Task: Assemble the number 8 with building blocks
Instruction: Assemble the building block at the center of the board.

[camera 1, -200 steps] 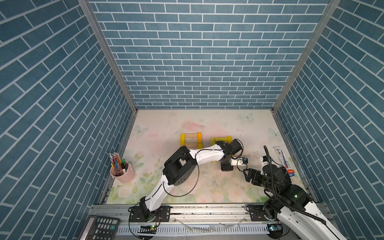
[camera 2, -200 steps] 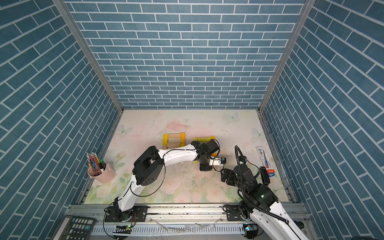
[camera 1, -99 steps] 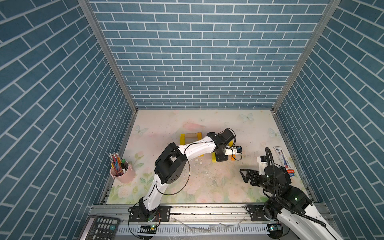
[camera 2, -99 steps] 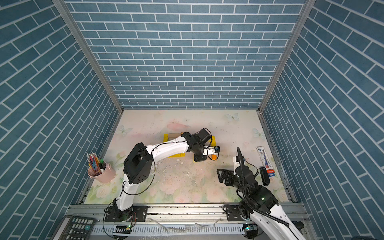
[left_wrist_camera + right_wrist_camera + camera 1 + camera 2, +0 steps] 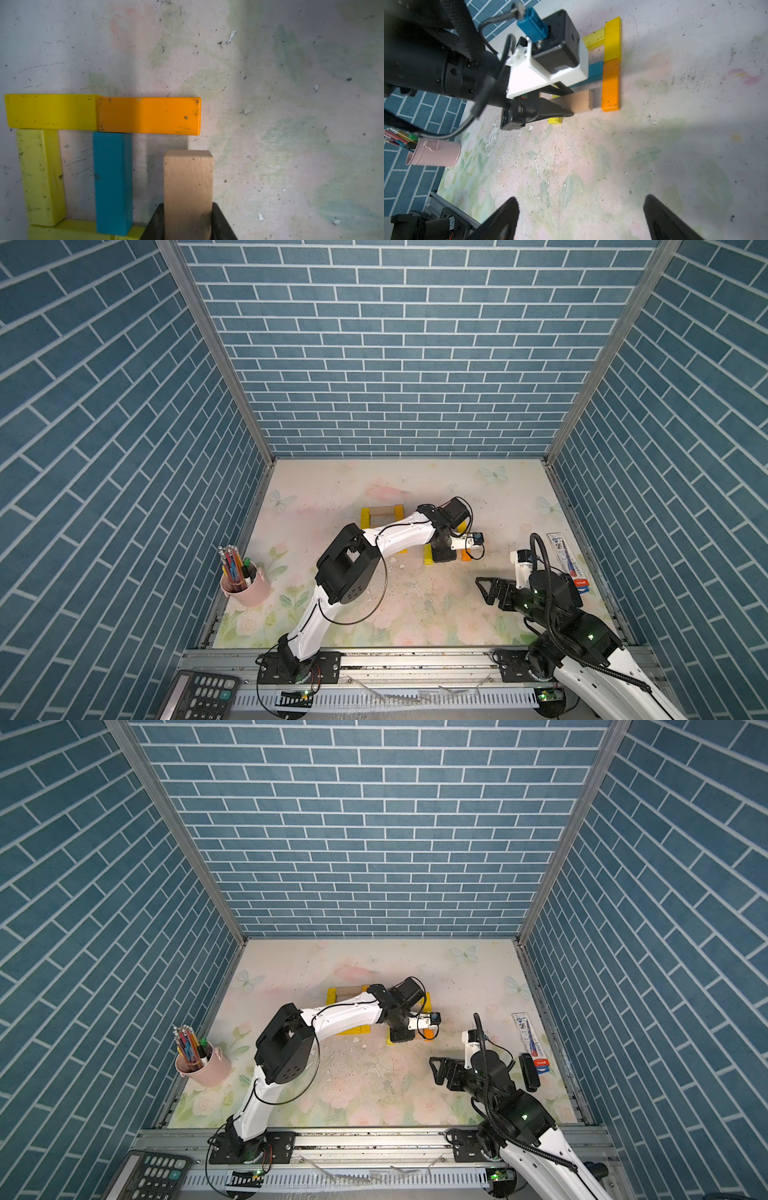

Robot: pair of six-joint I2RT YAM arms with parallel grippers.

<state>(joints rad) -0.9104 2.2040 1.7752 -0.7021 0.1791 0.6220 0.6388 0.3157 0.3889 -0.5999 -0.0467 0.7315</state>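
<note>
- The left arm (image 5: 390, 536) rises from the rail at lower centre in a top view, elbow bent, forearm slanting toward mid-frame.
- The left gripper (image 5: 188, 218) clamps a plain tan plank (image 5: 188, 176) of bare wood. The plank's free end lies just short of the scuffed, glossy orange plank (image 5: 149, 116), parallel to the teal plank (image 5: 113, 180).
- The right gripper (image 5: 487, 590), at lower right in that top view, has its jaws spread wide and empty over the scratched floral mat (image 5: 415, 605), well apart from the planks.

We look down from high above the front rail (image 5: 415, 659) in both top views, facing the back wall (image 5: 374, 844) at twelve o'clock. Our left wrist camera (image 5: 556, 47) hangs close over the orange block (image 5: 149, 116); our right wrist camera (image 5: 523, 562), low at four o'clock, shares that block (image 5: 611, 85).
</note>
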